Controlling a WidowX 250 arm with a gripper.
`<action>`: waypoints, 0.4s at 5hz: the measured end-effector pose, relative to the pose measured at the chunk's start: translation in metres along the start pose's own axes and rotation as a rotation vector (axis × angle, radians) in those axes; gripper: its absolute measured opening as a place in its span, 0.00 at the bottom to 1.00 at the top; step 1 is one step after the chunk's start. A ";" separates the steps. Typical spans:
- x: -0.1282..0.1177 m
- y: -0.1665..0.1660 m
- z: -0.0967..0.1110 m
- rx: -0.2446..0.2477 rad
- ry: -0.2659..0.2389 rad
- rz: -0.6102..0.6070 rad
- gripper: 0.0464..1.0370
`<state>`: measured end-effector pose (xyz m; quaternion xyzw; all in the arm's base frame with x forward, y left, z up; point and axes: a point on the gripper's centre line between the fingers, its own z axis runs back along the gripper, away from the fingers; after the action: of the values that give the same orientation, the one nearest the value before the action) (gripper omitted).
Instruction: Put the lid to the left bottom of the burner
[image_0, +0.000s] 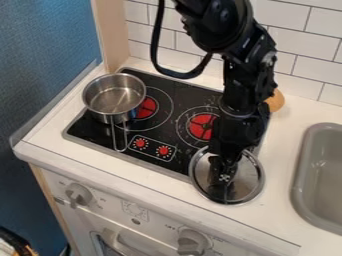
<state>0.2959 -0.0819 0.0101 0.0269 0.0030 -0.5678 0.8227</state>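
The black gripper (226, 176) hangs over the lid, hiding its middle. Round and silvery with a metal rim, the lid (248, 181) lies at the front right corner of the black burner (180, 95), partly over the cooktop's edge and partly over the white counter. Whether the gripper touches the lid or its knob cannot be made out. The burner has two red-centred rings, the right one partly behind the arm.
A steel saucepan (113, 100) stands on the burner's left side, its handle toward the front. A grey sink (317, 175) is at the right. Behind the arm is an orange-brown object (274, 101). Knobs line the counter's front.
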 end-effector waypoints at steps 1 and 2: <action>-0.005 0.006 0.012 -0.007 -0.030 0.005 0.97; -0.003 0.011 0.054 0.074 -0.105 -0.026 0.96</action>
<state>0.3041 -0.0778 0.0644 0.0277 -0.0608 -0.5789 0.8126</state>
